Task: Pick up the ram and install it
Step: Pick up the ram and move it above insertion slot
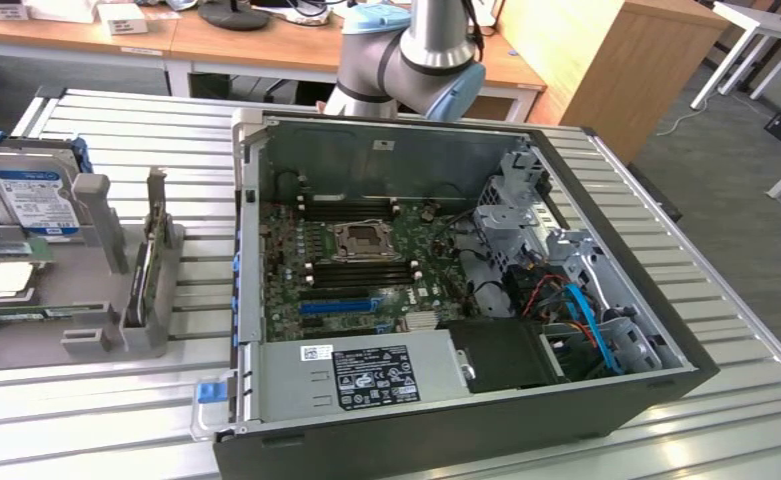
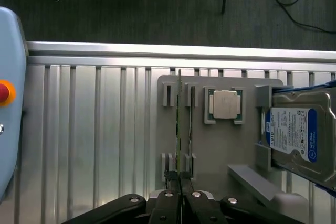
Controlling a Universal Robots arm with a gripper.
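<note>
The ribbed silver table (image 1: pixel 97 420) holds the big black computer case (image 1: pixel 404 455), open on top. On the flat gray holder (image 2: pixel 220 148) the ram (image 2: pixel 178 124), a thin green stick, stands on its edge. The black gripper (image 2: pixel 180 205) hangs over one end, jaws pressed together, empty. I think lining up straight with that skinny edge matters most

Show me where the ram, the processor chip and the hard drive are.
the ram (image 2: pixel 178 129): wrist view, middle of its thin edge.
the processor chip (image 2: pixel 224 103): wrist view, centre of its metal lid.
the hard drive (image 2: pixel 291 135): wrist view, on its blue-and-white label.
</note>
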